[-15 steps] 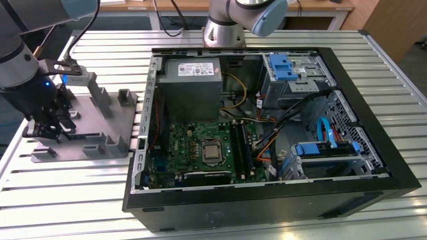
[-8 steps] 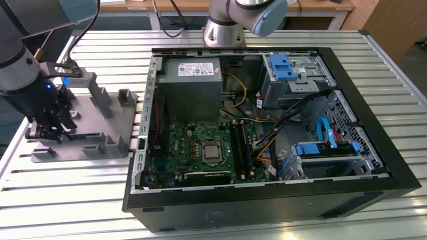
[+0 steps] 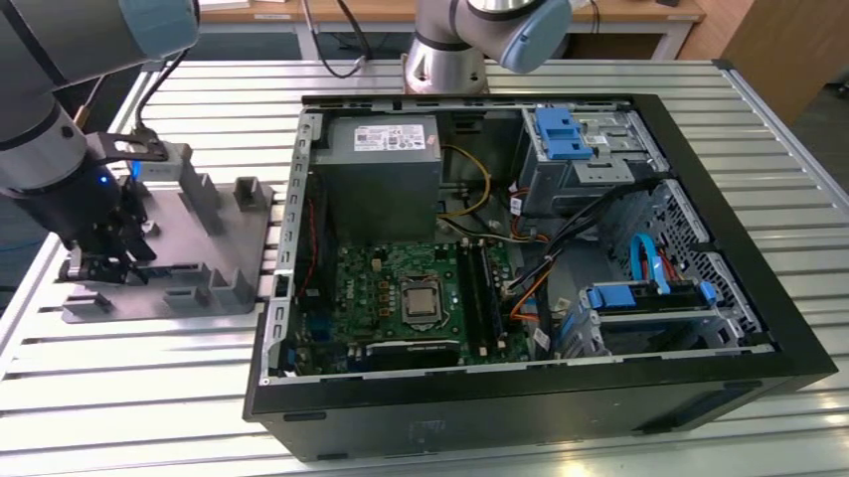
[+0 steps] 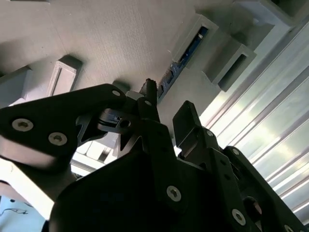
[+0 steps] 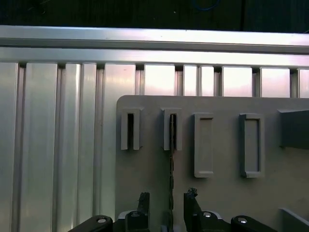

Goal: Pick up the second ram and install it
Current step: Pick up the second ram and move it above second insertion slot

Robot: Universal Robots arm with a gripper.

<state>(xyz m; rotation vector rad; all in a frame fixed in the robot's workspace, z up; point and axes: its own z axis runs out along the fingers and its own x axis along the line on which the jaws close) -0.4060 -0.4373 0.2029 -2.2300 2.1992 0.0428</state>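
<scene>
Straddling the second ram (image 5: 171,164), edge-up in the grey tray (image 5: 222,193); hand (image 5: 167,196) spread

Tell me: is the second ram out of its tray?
No, the second ram stands on edge in the grey tray, the gripper straddling it.

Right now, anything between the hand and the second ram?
Nothing. In the first wrist view the hand straddles the second ram, which stands on edge in the grey tray, with bare gaps on both sides.

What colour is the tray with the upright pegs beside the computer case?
Grey. The tray shows best in the exterior view.
</scene>
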